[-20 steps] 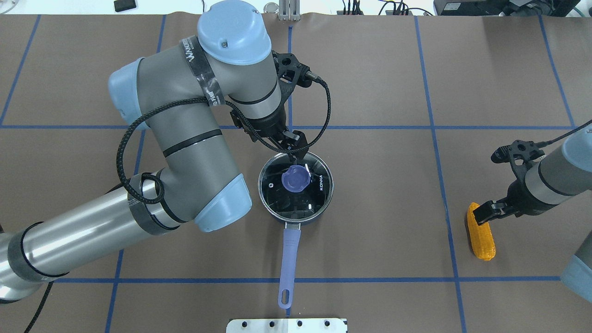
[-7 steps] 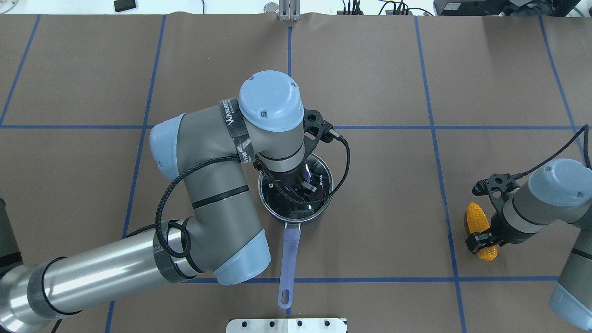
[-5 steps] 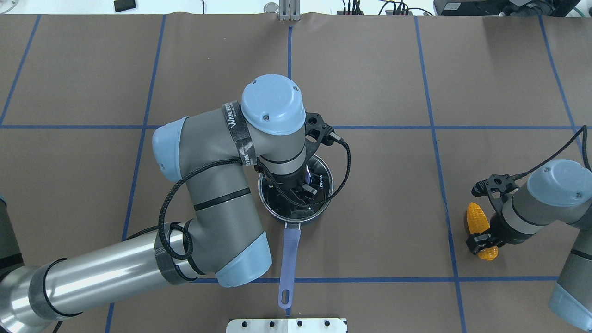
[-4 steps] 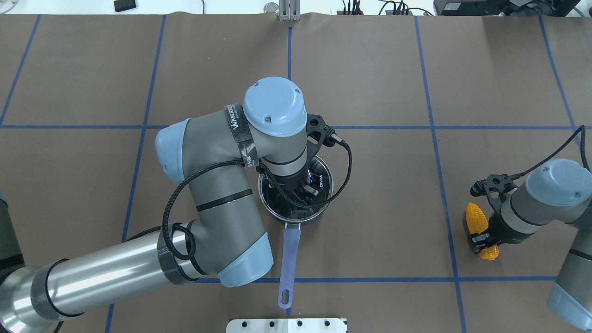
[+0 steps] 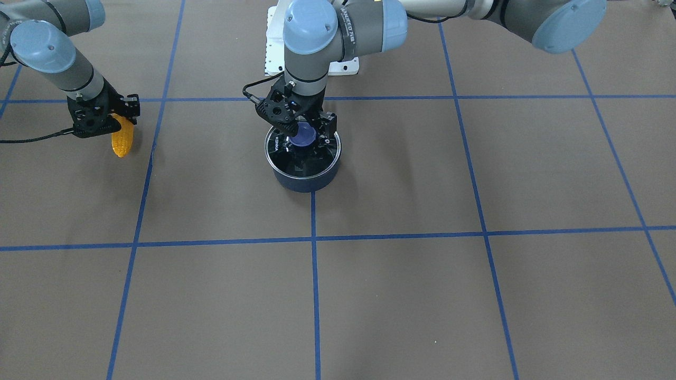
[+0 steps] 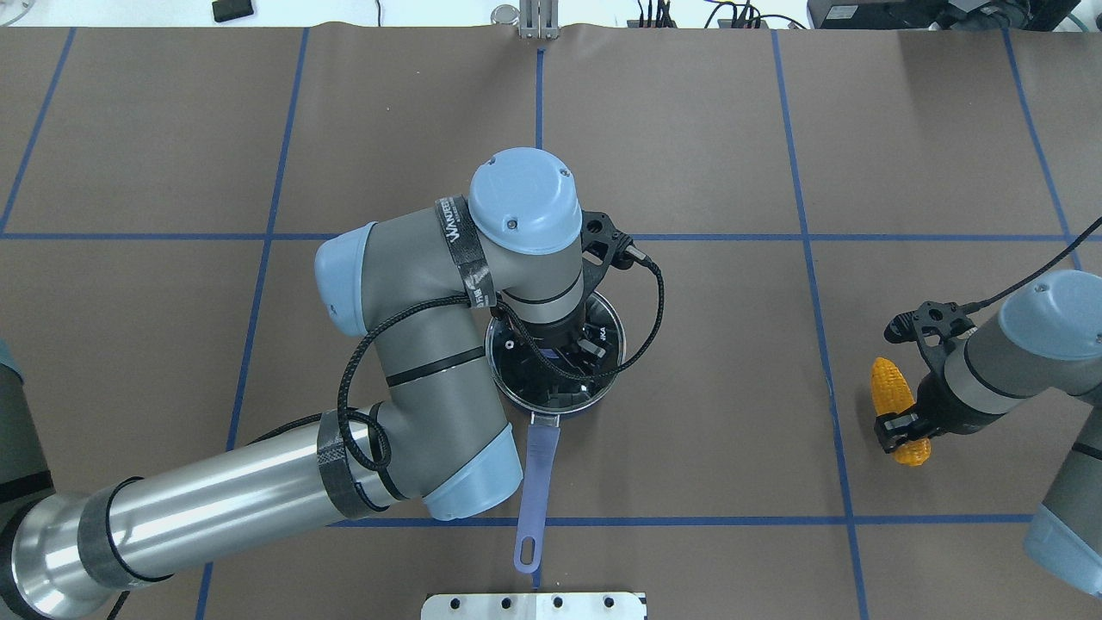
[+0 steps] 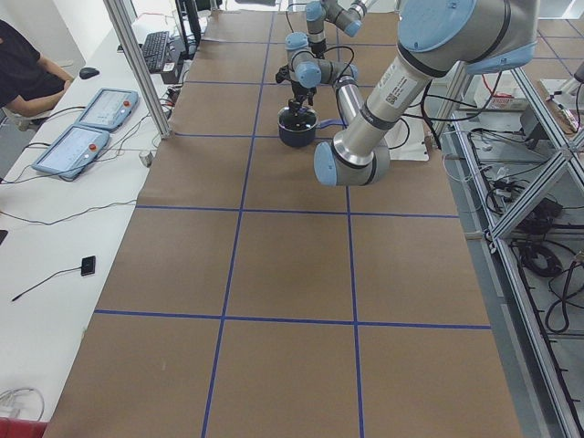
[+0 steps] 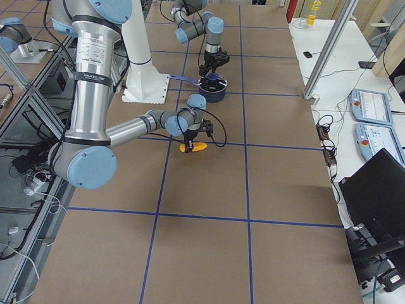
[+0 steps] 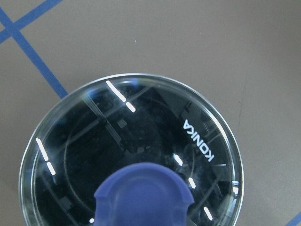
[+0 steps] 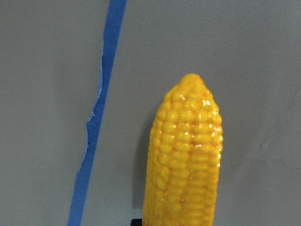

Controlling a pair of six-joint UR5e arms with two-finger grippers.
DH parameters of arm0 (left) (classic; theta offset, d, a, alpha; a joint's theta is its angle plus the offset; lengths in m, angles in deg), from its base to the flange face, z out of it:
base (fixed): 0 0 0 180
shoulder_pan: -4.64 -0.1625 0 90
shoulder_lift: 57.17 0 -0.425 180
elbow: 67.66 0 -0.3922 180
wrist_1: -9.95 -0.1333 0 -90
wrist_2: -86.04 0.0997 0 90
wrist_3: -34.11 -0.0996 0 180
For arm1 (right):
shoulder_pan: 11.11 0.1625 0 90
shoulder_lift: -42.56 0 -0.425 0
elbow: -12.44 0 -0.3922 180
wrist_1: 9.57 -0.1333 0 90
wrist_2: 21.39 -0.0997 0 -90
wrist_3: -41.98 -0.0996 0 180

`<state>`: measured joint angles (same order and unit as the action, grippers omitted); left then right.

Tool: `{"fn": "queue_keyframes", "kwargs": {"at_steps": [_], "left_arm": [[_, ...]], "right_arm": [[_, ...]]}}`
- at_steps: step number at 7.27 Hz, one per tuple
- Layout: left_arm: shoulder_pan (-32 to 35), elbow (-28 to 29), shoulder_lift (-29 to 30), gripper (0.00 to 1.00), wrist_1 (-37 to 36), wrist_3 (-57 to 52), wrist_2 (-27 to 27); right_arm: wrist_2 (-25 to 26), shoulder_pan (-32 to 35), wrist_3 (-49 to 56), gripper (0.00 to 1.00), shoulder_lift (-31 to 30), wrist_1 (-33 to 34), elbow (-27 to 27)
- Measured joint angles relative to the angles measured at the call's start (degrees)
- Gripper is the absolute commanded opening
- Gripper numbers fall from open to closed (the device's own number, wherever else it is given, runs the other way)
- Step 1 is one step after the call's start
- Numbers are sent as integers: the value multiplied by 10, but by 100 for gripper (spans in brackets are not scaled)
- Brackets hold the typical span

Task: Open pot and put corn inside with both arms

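The dark blue pot [image 5: 303, 182] stands mid-table with its glass lid [image 5: 296, 163] on and its purple handle [image 6: 535, 482] pointing toward the robot. My left gripper [image 5: 306, 132] is down over the lid. Its fingers stand on either side of the purple knob [image 5: 304, 136], with a gap showing. The left wrist view shows the lid [image 9: 141, 122] and the knob [image 9: 143, 197] close below. My right gripper [image 6: 895, 428] is shut on the orange-yellow corn [image 6: 891, 392], low over the table at the right. The right wrist view shows the corn [image 10: 186, 160].
The white base pedestal [image 5: 274, 50] stands in front of the pot. A metal plate [image 6: 534, 605] sits at the table's near edge. Blue tape lines [image 6: 809, 258] grid the brown table. An operator [image 7: 23, 68] and control panels [image 7: 87, 119] are beside the table.
My left arm came down from behind the pot over the lid and shifted a little right. The pot and its handle shifted slightly. My right gripper closed on the corn and moved it a little.
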<state>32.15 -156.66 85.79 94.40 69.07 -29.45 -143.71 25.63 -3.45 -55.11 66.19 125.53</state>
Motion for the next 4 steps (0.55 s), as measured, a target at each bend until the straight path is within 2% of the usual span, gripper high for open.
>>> {"fn": "queue_keyframes", "kwargs": {"at_steps": [2,4], "left_arm": [[3,-2,2,98,2,1,-1],[10,-4,2,88,2,1,-3]], "right_arm": [[-3,8,1,23,3,2,5],[-4,10,1,23,7,3,6]]}}
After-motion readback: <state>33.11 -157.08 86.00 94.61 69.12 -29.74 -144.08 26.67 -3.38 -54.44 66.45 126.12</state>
